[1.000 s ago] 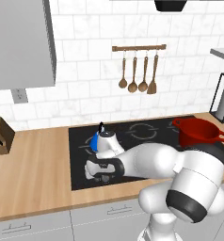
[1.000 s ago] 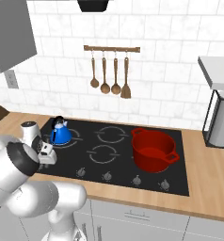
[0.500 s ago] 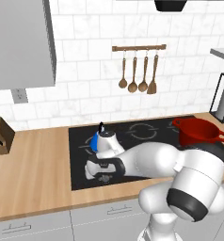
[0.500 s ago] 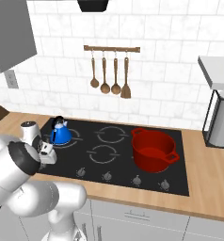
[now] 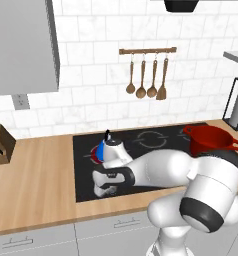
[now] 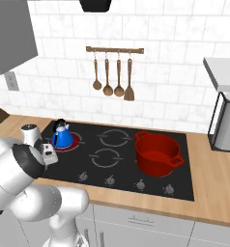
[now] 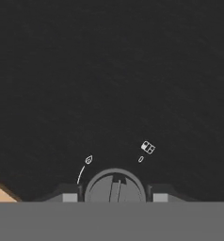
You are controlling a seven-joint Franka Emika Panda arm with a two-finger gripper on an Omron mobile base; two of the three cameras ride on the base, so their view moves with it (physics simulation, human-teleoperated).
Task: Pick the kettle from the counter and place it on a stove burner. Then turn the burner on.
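The gripper has turned and the burner under the kettle has lit up since a second ago; kettle and pot sit where they were. The kettle (image 6: 63, 136) stands upright on the burner (image 6: 71, 143) at the back left of the cooktop (image 6: 122, 166), and that ring glows red under it. In the left base view the kettle (image 5: 105, 148) is partly hidden behind the white forearm. The gripper (image 7: 115, 196) is low over the cooktop's front left edge, its two fingertips (image 7: 69, 196) set either side of a round grey knob (image 7: 115, 187), close to its rim; whether they press on it I cannot tell, so its hold stays unclear. A sliver of counter (image 7: 2, 193) shows at the lower left of the hand view. To the right, the red pot (image 6: 157, 153) sits on the cooktop, well apart from the kettle. Four wooden utensils (image 6: 113, 77) hang from a rail on the tiled wall, and a knife block (image 5: 0, 144) stands on the counter (image 5: 36, 177) at far left.
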